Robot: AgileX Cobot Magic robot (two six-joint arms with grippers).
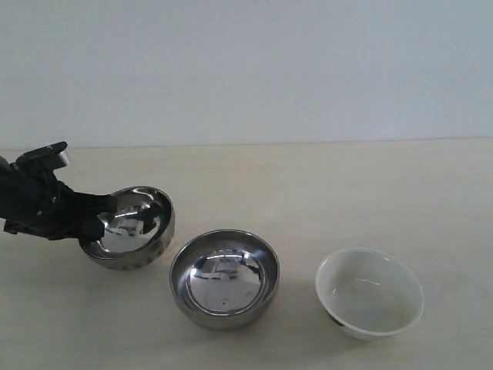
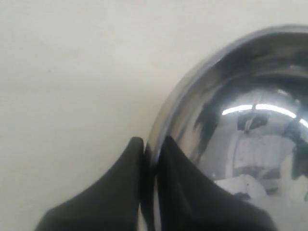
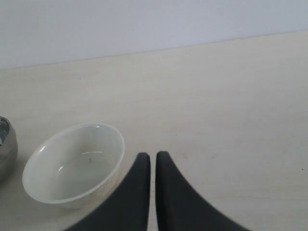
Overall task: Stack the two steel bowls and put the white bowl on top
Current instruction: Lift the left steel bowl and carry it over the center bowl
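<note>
My left gripper (image 1: 104, 220) is shut on the rim of the ribbed steel bowl (image 1: 131, 227), which has its mouth facing up, at the left of the table. In the left wrist view one finger (image 2: 120, 187) is outside and one inside that bowl's rim (image 2: 192, 86). The smooth steel bowl (image 1: 224, 278) sits upright in the middle. The white bowl (image 1: 369, 293) stands upright at the right, a dark mark on its outer side. My right gripper (image 3: 153, 156) is shut on nothing, beside the white bowl (image 3: 74, 163); it does not show in the exterior view.
The pale wooden table (image 1: 308, 185) runs back to a plain light wall (image 1: 246, 62). An edge of the smooth steel bowl (image 3: 6, 149) shows in the right wrist view.
</note>
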